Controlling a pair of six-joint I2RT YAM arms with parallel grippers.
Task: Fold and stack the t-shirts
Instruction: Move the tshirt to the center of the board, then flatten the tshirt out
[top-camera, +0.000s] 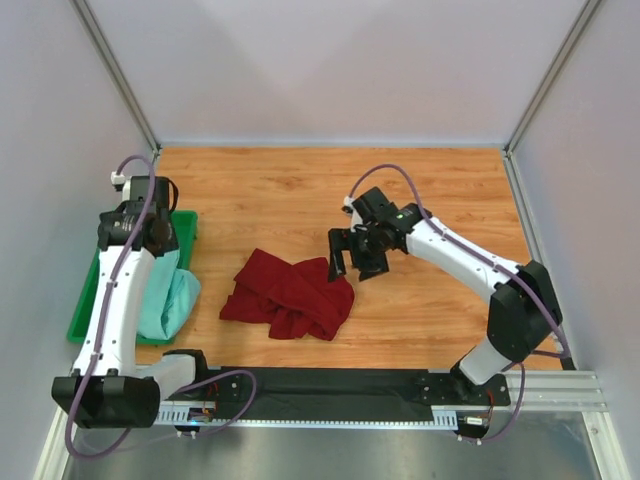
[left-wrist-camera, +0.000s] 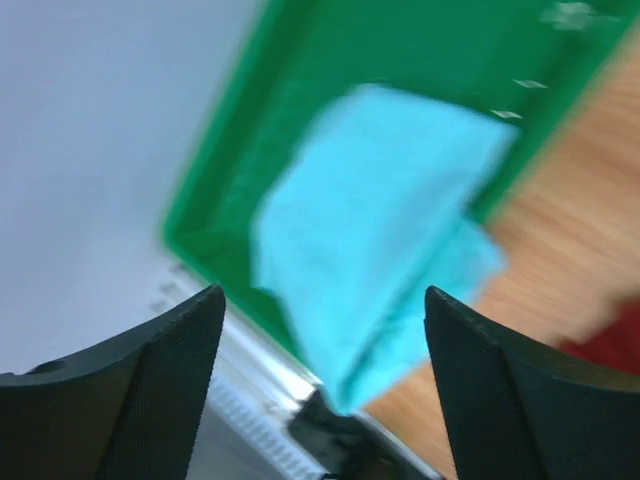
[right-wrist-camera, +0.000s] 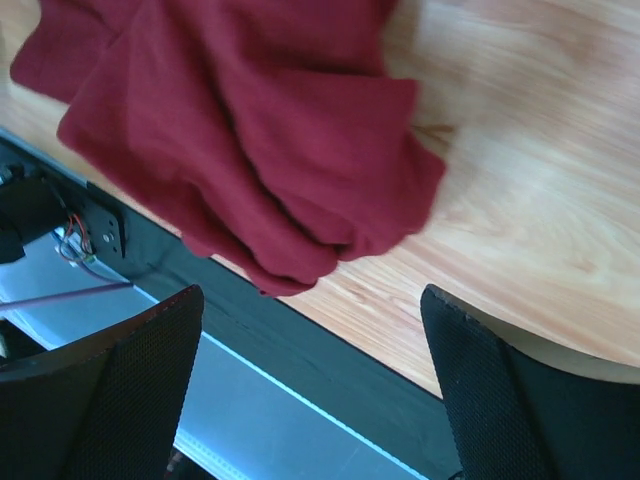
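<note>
The maroon t-shirt (top-camera: 290, 295) lies crumpled well right of the green tray (top-camera: 82, 315), the mint t-shirt (top-camera: 170, 298) spilling over that tray's right rim; the left gripper (left-wrist-camera: 322, 300) above the tray and the right gripper (right-wrist-camera: 312, 300) farther from it than the maroon one both gape empty, so best pinch a single hem, not bunched folds

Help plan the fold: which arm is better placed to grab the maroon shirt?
Right. The right gripper hangs open beside the maroon shirt; the left gripper is over the tray and mint shirt.

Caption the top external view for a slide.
Open left gripper over mint t-shirt spilling off green tray; open right gripper beside crumpled maroon t-shirt on wooden table.
</note>
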